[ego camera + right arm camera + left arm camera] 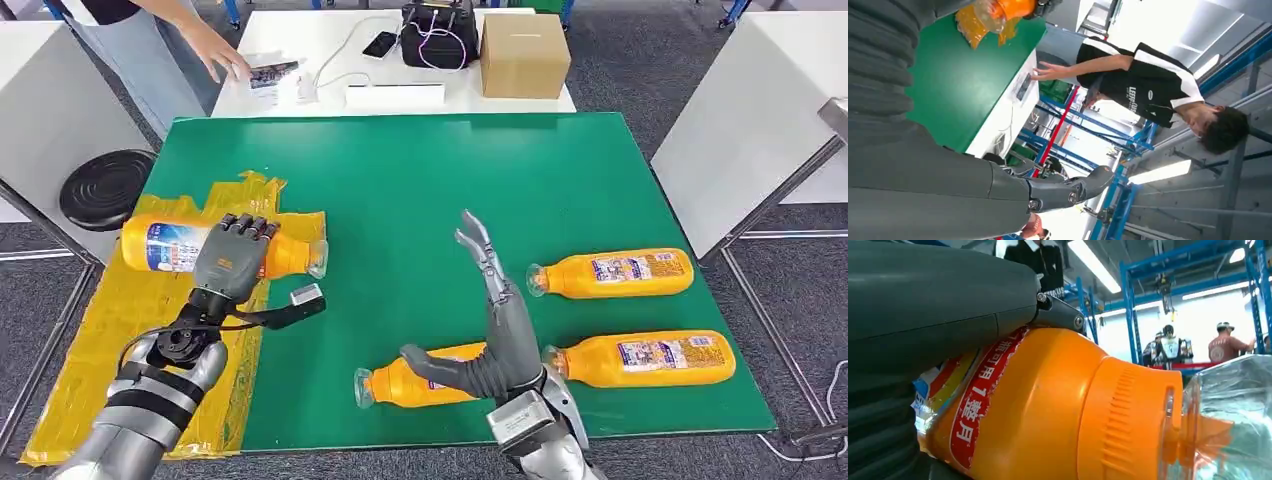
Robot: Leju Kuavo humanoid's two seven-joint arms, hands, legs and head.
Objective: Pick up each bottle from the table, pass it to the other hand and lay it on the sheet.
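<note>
My left hand (232, 257) grips an orange bottle (165, 246) in the air above the yellow sheet (130, 330) at the table's left side; up close the bottle (1048, 410) shows its red label and clear cap. My right hand (490, 330) is held up over the green table (430, 180), fingers straight and apart, holding nothing. Just behind it lies a second orange bottle (415, 383) near the front edge. Two more orange bottles (612, 273) (645, 359) lie to the right, caps pointing left.
A person (150, 40) stands at the far left, hand on a white table (330, 50) with a cardboard box (524, 55), a black bag and a phone. A black stool (103, 188) stands left. White tables flank the green one.
</note>
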